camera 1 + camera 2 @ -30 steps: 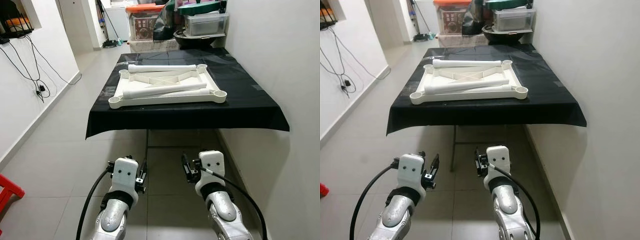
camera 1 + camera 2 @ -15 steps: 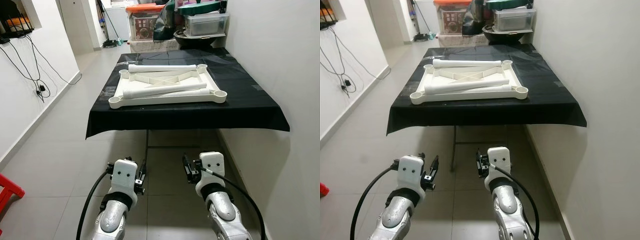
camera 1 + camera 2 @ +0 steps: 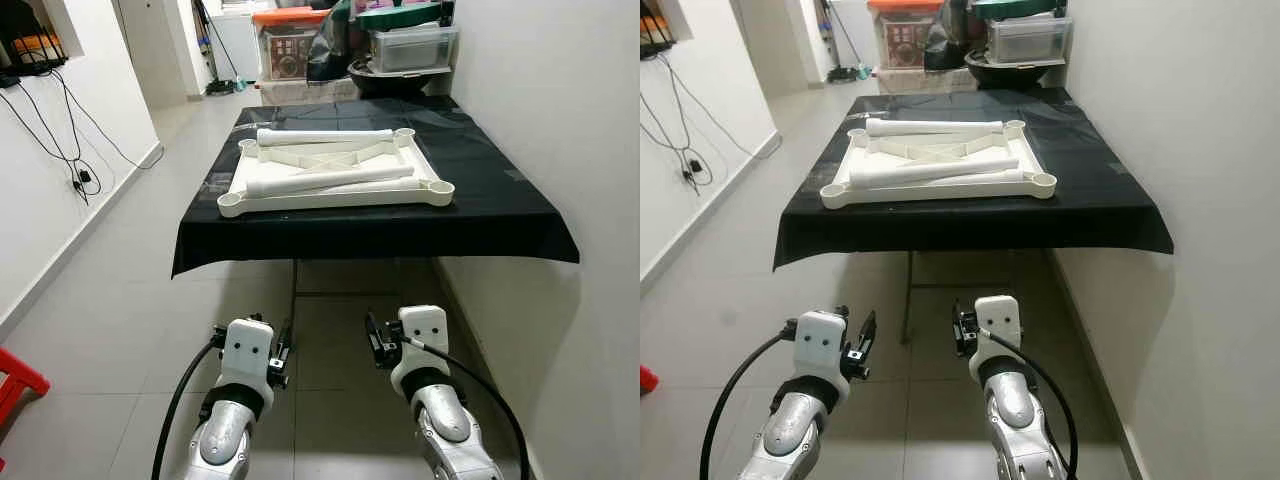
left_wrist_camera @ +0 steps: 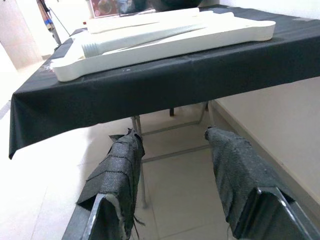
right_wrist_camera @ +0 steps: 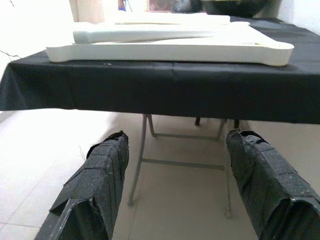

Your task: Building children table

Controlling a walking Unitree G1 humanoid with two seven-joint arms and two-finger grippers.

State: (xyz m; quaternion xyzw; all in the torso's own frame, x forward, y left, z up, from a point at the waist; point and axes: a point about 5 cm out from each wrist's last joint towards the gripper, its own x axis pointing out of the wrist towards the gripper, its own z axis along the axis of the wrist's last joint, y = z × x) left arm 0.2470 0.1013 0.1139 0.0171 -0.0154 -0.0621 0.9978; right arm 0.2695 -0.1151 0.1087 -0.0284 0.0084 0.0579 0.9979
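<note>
Tabletop (image 3: 335, 195), a white plastic panel lying upside down, rests in the middle of the surface (image 3: 480, 215), ribs up, with a round socket at each corner. At least three white legs lie on it: the far leg (image 3: 325, 136) along its 12 o'clock edge, the near legs along its 6 o'clock edge. All of it looks like light, stiff, smooth moulded plastic, so the round legs may roll or slip in a pinch; the best hold on a leg is likely mid-length, across its width. The panel itself seems too broad for one tool and would be better held by a rim or pressed down while a leg goes into a socket.

Black cloth covers the surface and hangs over its edge; it could drag or bunch if the panel is slid. Bins (image 3: 410, 45) and a dark bag crowd the 12 o'clock end, a wall runs close along the 3 o'clock side, and a red stool (image 3: 15, 380) stands on the floor at 8 o'clock.

Left tool (image 4: 172, 165) and right tool (image 5: 175, 170) both hang in front of the surface's edge, fingers spread and empty, well apart from the parts; that edge lies between them and the work.
</note>
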